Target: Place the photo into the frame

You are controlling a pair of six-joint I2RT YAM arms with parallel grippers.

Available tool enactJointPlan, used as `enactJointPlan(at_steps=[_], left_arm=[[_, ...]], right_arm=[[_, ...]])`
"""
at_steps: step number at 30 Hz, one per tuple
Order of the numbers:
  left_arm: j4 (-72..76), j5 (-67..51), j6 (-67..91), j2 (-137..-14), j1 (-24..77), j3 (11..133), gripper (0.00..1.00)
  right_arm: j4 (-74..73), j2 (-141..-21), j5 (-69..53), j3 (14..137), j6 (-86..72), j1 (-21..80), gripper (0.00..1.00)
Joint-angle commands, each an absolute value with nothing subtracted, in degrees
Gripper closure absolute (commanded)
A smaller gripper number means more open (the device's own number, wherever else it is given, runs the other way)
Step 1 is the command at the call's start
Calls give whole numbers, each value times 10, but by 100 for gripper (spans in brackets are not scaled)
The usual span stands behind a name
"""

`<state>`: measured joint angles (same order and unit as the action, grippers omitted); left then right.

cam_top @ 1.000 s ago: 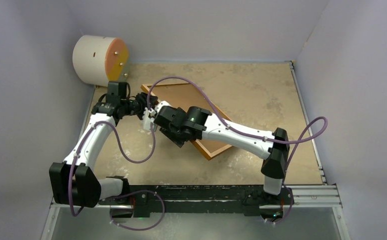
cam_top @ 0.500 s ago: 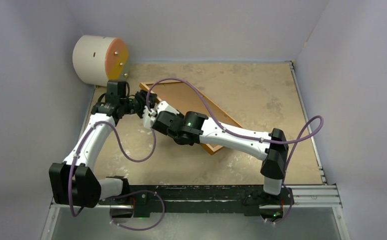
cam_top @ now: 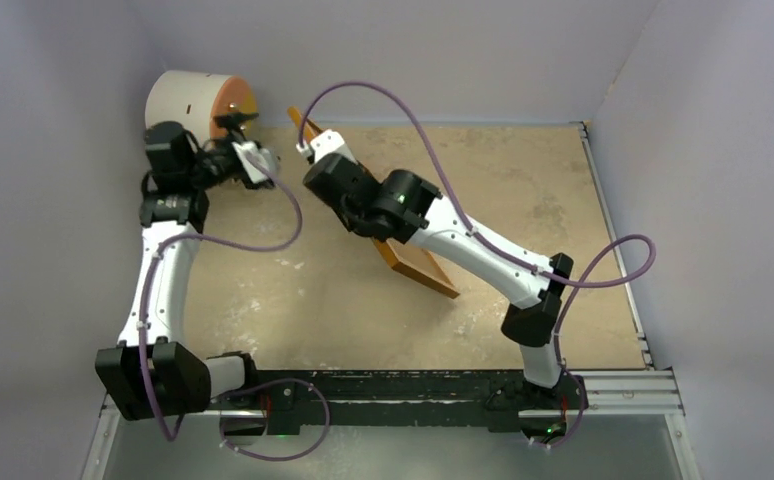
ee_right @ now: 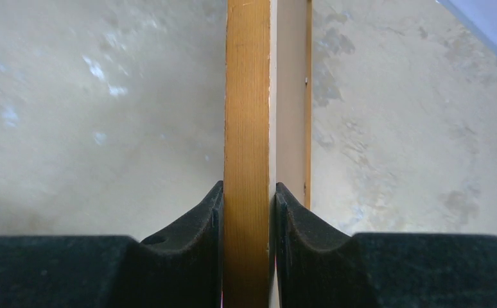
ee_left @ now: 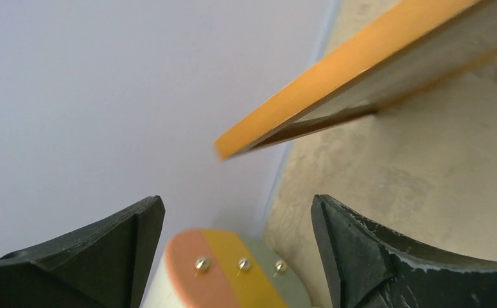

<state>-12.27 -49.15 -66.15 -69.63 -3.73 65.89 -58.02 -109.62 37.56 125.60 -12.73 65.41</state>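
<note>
The right tool (ee_right: 247, 204) is clamped on one long rail of the frame (ee_right: 247, 96), and the frame stands tipped up on edge. From above, its low near corner looks to be on or just off the surface (cam_top: 523, 190), while its high end points at the far wall. The left tool (ee_left: 234, 206) hangs wide open with nothing in it, just beside the cream-and-orange cylinder (ee_left: 226, 273) at the far left. The frame's raised corner is close in front of it.

The photo is not showing in any view. A pale strip runs along the rail in the right wrist view, but I can't tell whether that is the print, the glass or the backing. So this reads as the frame-handling step, with the insert not confirmed.

The next move probably calls for laying the frame flat, front side up. The far left is tight, with wall, cylinder and left tool all crowding the upper corner. The middle and right of the surface offer open room to swing it down.
</note>
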Motion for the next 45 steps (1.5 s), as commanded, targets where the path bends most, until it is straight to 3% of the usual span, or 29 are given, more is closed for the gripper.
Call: enactJointPlan(at_steps=[1,4,9,17,31,38,41,45], left_arm=[[-61,-574,-378,-727,-118,756,10],[-102,-614,-351,-740,-145,777,9],[-232,-619,-361,-758,-149,803,8],[-429,-582,-420,-824,-149,866,6],[-433,-475,-435,-822,-150,705,3],[-386,-444,-439,-801,-150,626,2],[-361,-434,-424,-800,-150,594,2],[-326,-427,-395,-802,-150,561,1]], right_arm=[[-621,-1111,293,1403,-166,581,93],[-593,-1086,202,1391,-210,514,94],[-451,-958,78,1151,-297,408,95],[-326,-841,-51,915,-376,269,94],[-70,-705,-219,484,-437,176,90],[50,-726,-275,384,-420,166,90],[86,-741,-286,355,-416,162,81],[110,-747,-273,327,-405,154,48]])
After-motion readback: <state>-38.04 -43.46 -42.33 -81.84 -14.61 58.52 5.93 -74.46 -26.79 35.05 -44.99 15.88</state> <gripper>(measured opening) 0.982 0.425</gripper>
